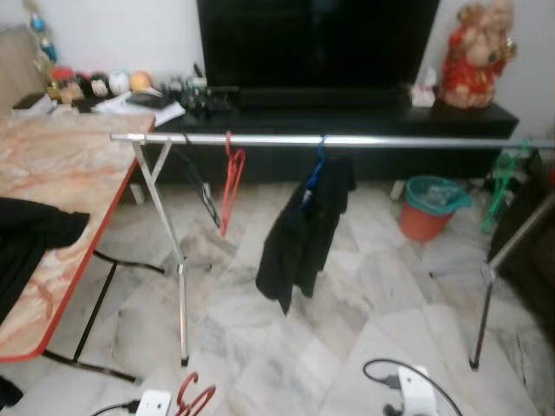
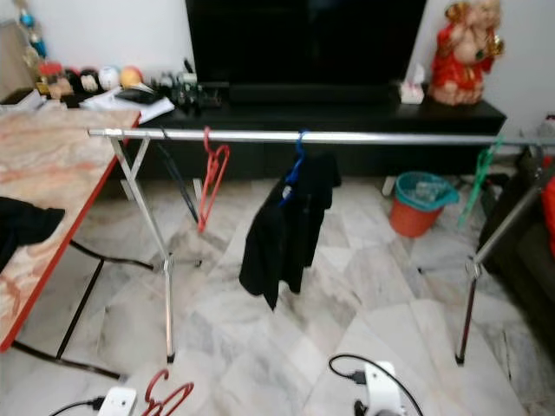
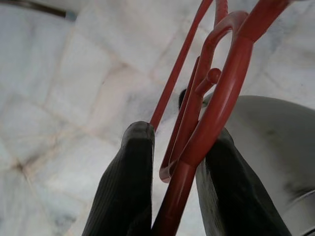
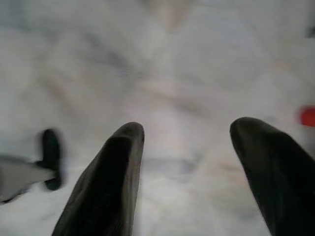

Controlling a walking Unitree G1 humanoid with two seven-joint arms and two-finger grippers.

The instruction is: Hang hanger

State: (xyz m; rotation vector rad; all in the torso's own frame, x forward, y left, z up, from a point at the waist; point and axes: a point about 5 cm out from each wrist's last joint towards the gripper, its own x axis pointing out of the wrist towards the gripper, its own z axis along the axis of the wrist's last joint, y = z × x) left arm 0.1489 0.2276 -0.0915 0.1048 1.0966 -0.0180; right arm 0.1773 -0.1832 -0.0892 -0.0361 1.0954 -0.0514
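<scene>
Red hanger (image 3: 216,105) clenched between your left gripper (image 3: 179,162) fingers, low over marble floor (image 3: 74,98). Your right gripper (image 4: 187,162) spread wide, grasping nothing. Rail (image 1: 347,140) ahead, above both.

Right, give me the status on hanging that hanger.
Done: a red plastic hanger, a blue hanger carrying a black garment and a green hanger hang on the silver clothes rail. In hand: the left gripper is shut on another red plastic hanger, held low above the marble floor. Left: lifting it and hooking it over the rail. The right gripper is open and empty.
</scene>
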